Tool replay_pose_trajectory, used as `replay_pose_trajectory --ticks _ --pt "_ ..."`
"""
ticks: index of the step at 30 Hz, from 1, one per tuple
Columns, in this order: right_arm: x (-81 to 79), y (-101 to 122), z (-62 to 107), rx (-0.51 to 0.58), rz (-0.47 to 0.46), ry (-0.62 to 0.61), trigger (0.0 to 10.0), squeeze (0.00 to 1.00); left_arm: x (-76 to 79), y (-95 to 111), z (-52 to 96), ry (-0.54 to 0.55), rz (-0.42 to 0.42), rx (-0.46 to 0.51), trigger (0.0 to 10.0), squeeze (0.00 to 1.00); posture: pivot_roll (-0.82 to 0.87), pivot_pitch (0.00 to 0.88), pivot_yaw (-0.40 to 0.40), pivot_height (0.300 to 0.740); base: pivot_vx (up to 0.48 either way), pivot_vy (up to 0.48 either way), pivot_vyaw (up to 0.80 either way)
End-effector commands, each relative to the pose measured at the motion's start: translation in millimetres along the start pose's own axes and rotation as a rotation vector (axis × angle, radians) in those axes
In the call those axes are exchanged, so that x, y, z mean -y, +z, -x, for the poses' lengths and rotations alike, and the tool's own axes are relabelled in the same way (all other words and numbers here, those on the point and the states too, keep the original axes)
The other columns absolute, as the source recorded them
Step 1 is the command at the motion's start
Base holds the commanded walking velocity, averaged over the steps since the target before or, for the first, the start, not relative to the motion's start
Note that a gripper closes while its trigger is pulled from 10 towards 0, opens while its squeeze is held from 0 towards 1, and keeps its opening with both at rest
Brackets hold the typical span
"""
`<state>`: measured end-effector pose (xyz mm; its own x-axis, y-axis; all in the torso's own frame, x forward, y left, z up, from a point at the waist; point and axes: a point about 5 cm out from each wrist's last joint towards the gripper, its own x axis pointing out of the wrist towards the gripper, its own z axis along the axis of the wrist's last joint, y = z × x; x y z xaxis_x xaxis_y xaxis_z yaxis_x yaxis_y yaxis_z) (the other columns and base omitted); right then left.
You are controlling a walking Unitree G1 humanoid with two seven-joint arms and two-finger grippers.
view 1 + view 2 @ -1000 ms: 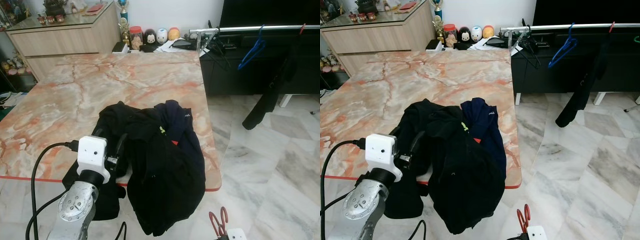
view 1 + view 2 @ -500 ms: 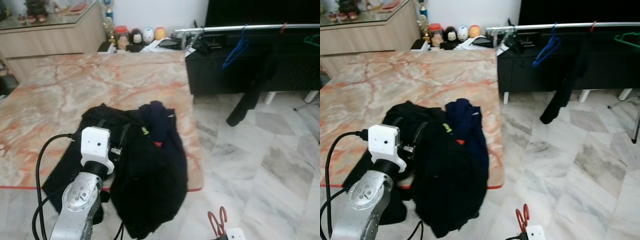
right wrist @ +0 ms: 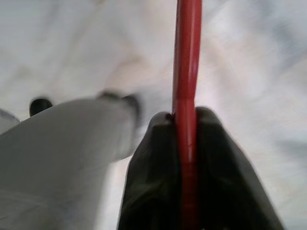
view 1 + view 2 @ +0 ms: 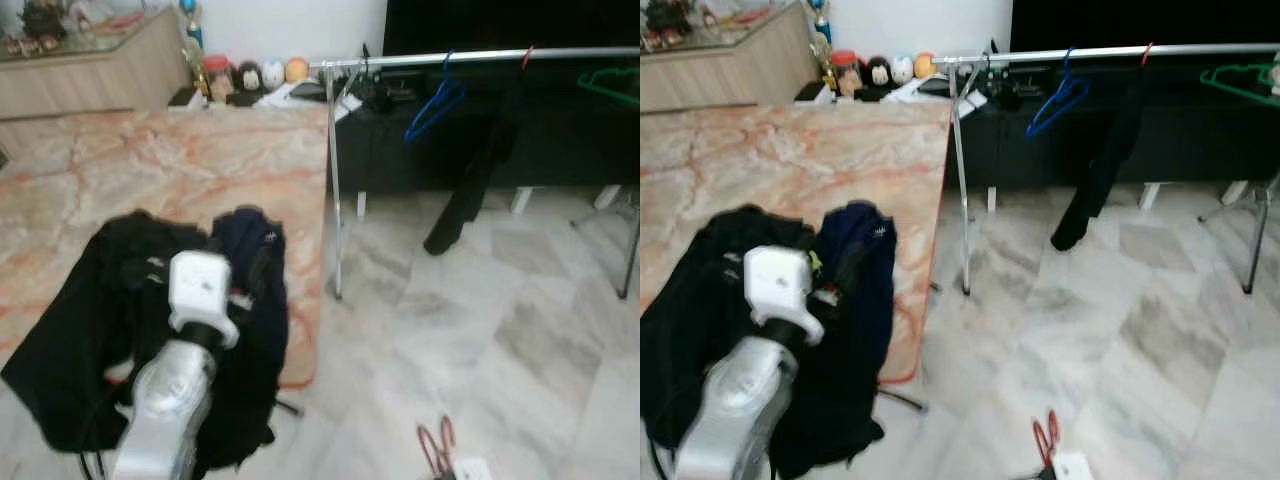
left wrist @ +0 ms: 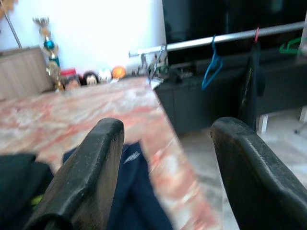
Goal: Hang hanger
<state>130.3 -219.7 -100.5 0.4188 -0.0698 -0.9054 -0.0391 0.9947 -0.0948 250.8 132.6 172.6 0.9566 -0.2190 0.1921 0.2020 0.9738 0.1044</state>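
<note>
My right gripper (image 3: 187, 120) is shut on a red hanger (image 3: 188, 57); the hanger (image 4: 437, 447) pokes up low at the bottom of the head views, over the floor. A silver clothes rail (image 4: 480, 55) runs across the back right, carrying a blue hanger (image 4: 432, 105), a hanging black garment (image 4: 470, 170) and a green hanger (image 4: 605, 85). My left gripper (image 5: 168, 125) is open with nothing between its fingers, raised over a heap of black clothes (image 4: 70, 340) and a navy garment (image 4: 245, 235) on the marble table (image 4: 150, 160).
The rail's upright post (image 4: 333, 190) stands close by the table's right edge. A black TV cabinet (image 4: 400, 150) sits behind the rail. Small figurines (image 4: 250, 75) and a wooden sideboard (image 4: 90, 85) line the far side. Pale marble floor (image 4: 480, 330) spreads to the right.
The whole view has swung right, so the camera turned: the table slid left and more of the rail and floor came in. My right gripper still holds the red hanger.
</note>
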Motion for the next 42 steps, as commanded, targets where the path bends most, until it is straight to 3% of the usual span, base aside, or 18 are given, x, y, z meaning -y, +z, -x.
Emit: replay_pose_trajectory --ticks 1,19,25,30,42 --pt "-7.8 2.6 -1.0 0.014 -0.018 0.016 10.0 0.00 -5.4 -1.7 2.6 0.013 -0.019 -0.009 10.0 0.00 -0.05 0.000 0.029 0.740 0.000 -0.480 0.00" --pt "-7.3 1.0 -0.8 0.023 -0.084 -0.008 10.0 0.00 -0.7 -9.2 3.2 -0.024 -0.026 -0.030 10.0 0.00 -0.06 0.000 0.032 0.740 0.000 -0.480 0.00" --pt "-7.7 0.1 -0.7 0.022 -0.098 -0.008 10.0 0.00 1.0 -11.9 2.8 -0.032 -0.027 -0.040 10.0 0.00 -0.06 0.000 0.033 0.740 0.000 -0.480 -0.58" --pt "-7.8 1.0 -0.7 0.035 -0.118 -0.011 10.0 0.00 0.7 -15.8 1.4 -0.034 -0.023 -0.062 10.0 0.00 -0.06 0.000 0.032 0.740 0.000 -0.078 0.00" --pt "-6.3 8.8 -0.7 0.091 -0.104 -0.033 10.0 0.00 11.3 -60.6 -4.3 -0.196 -0.099 -0.336 10.0 0.00 -0.08 0.000 0.033 0.740 0.000 0.000 0.00"
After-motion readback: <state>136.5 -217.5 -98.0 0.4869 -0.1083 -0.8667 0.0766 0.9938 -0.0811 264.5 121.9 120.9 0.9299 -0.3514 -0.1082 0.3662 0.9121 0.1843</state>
